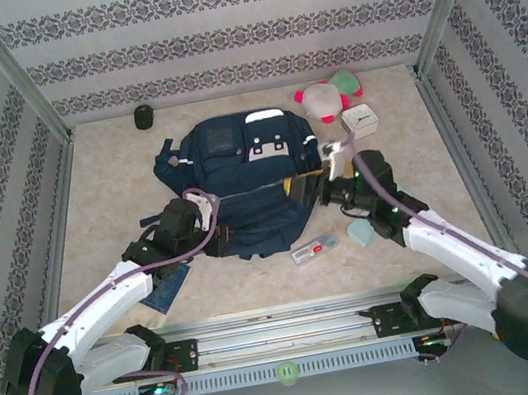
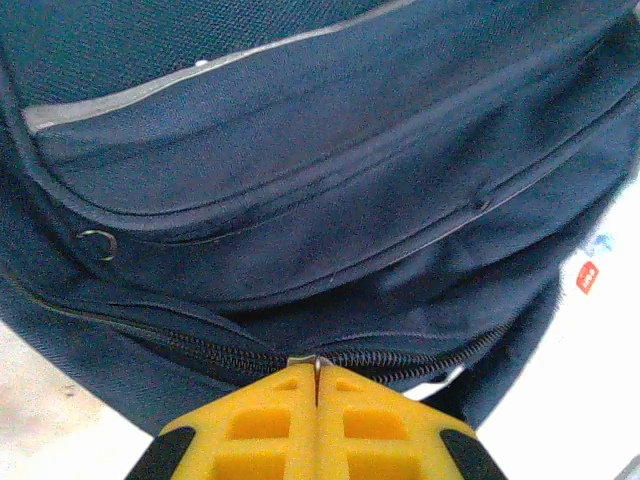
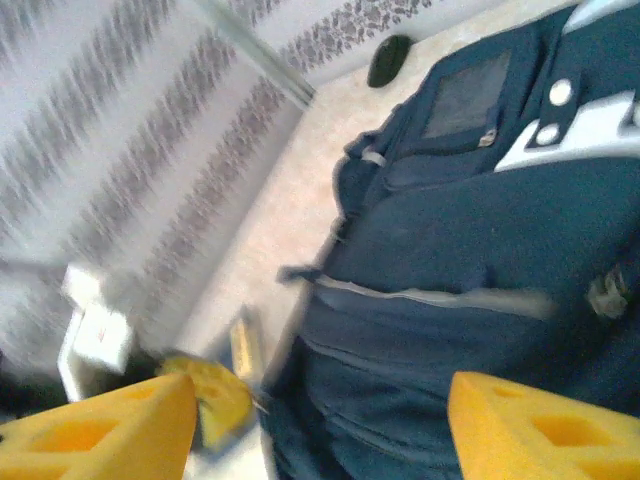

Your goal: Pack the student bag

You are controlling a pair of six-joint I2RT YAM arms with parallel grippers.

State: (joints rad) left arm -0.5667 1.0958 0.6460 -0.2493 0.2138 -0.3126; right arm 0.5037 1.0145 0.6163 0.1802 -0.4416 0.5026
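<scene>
The student bag (image 1: 240,176), navy with thin white stripes and white buckle patches, lies flat in the middle of the table. My left gripper (image 1: 211,210) is at its left side. In the left wrist view its yellow fingers (image 2: 270,420) are pressed together on the metal zipper pull (image 2: 317,362) of the bag (image 2: 300,150). My right gripper (image 1: 305,187) hovers at the bag's right side. In the blurred right wrist view it (image 3: 320,430) stands open over the bag (image 3: 480,250), with nothing between its fingers.
A pink, white and green plush toy (image 1: 326,96) and a white box (image 1: 361,120) lie at the back right. A small black object (image 1: 143,116) is at the back left. A flat packet (image 1: 315,248) and a teal item (image 1: 361,232) lie in front of the bag. A blue book (image 1: 169,286) lies under the left arm.
</scene>
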